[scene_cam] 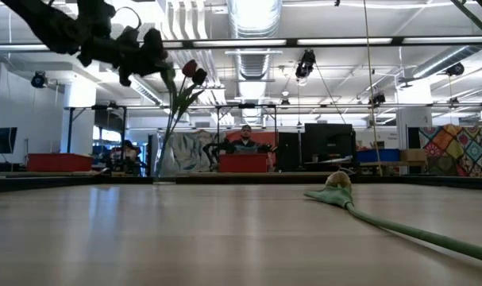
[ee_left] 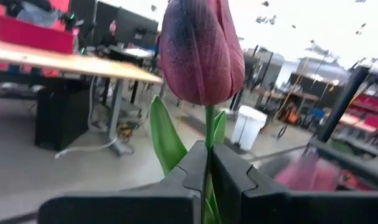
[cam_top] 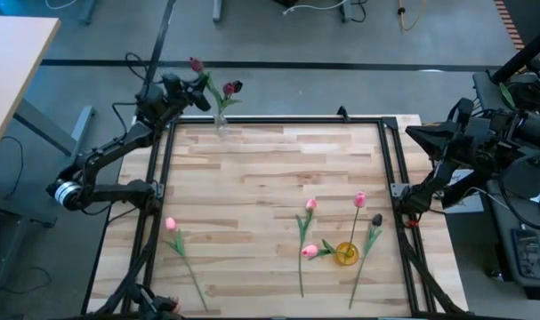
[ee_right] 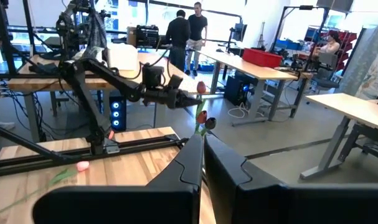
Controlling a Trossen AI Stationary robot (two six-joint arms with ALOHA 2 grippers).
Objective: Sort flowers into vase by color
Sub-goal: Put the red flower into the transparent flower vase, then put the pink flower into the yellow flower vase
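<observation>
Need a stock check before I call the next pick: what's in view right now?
maroon tulips: four, dark; two in the clear vase, one held above it, one lying at the near right.
pink tulips: four, light pink; two standing in the amber vase, one lying beside it, one lying at the near left.
clear vase: one, transparent; far-left edge of the table.
amber vase: one, yellow; near right. Two pink tulips stand in it.
table: one, light wood.
people: several, in the room behind.
left gripper: shut on a maroon tulip's stem, over the clear vase.
right gripper: shut, empty, waiting off the table's right edge.
</observation>
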